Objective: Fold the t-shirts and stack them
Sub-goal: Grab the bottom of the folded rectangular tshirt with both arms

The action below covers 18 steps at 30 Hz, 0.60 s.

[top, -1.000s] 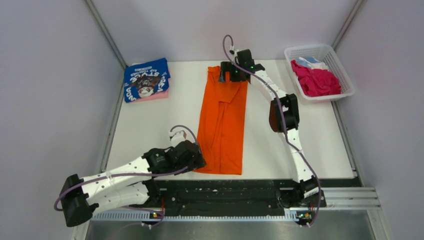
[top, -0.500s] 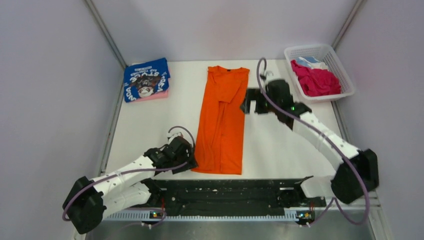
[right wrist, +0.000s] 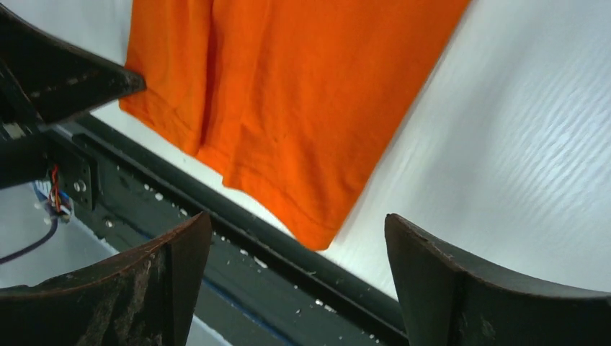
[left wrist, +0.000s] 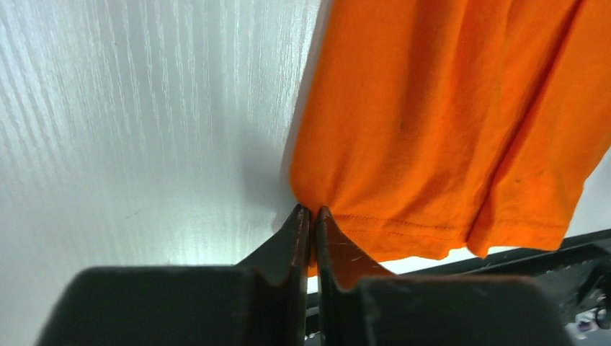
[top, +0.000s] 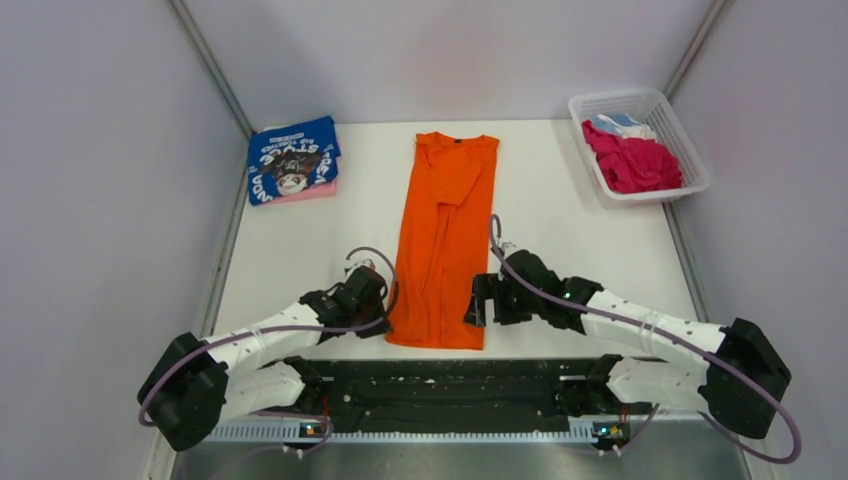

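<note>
An orange t-shirt (top: 445, 240) lies flat in a long narrow strip down the table's middle, collar at the far end. My left gripper (top: 383, 318) is shut on its near left hem corner; in the left wrist view the left gripper (left wrist: 311, 210) pinches the orange t-shirt (left wrist: 447, 108) between closed fingers. My right gripper (top: 478, 300) is open beside the near right hem corner. In the right wrist view the right gripper (right wrist: 297, 220) has its fingers spread wide either side of that corner of the orange t-shirt (right wrist: 302, 86), touching nothing.
A folded blue printed t-shirt (top: 292, 158) sits on a pink one (top: 312, 192) at the back left. A white lattice basket (top: 618, 98) at the back right holds magenta t-shirts (top: 632, 160) and a light-blue one (top: 615, 124). A black rail (top: 450, 380) runs along the near edge.
My right arm swung from the shirt's collar end back to the near right hem corner. My left gripper closed on the near left hem corner.
</note>
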### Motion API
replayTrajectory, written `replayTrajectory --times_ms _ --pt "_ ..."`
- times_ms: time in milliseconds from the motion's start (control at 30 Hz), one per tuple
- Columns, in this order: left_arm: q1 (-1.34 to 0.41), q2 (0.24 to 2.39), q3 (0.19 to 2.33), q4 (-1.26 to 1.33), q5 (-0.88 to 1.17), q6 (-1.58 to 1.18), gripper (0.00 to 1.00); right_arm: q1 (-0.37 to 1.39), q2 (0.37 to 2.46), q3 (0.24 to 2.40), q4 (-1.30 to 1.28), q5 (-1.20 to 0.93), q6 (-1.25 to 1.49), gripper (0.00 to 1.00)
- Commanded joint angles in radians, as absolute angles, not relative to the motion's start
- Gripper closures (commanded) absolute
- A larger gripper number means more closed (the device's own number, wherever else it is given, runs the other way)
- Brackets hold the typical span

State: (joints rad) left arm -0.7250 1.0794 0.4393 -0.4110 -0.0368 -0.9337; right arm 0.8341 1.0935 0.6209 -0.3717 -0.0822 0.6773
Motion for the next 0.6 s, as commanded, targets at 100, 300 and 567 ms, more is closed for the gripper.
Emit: replayTrajectory --times_ms 100,300,567 --pt "-0.723 1.113 0.413 -0.452 -0.014 -0.906 1.0 0.953 1.163 0.538 -0.285 -0.019 0.843 0.22" --pt "-0.724 1.095 0.392 -0.457 0.047 -0.934 1.0 1.011 1.253 0.531 -0.263 -0.02 0.87 0.41" --pt "-0.734 0.986 0.321 -0.466 0.098 -1.043 1.0 1.038 1.241 0.499 -0.273 0.051 0.904 0.81"
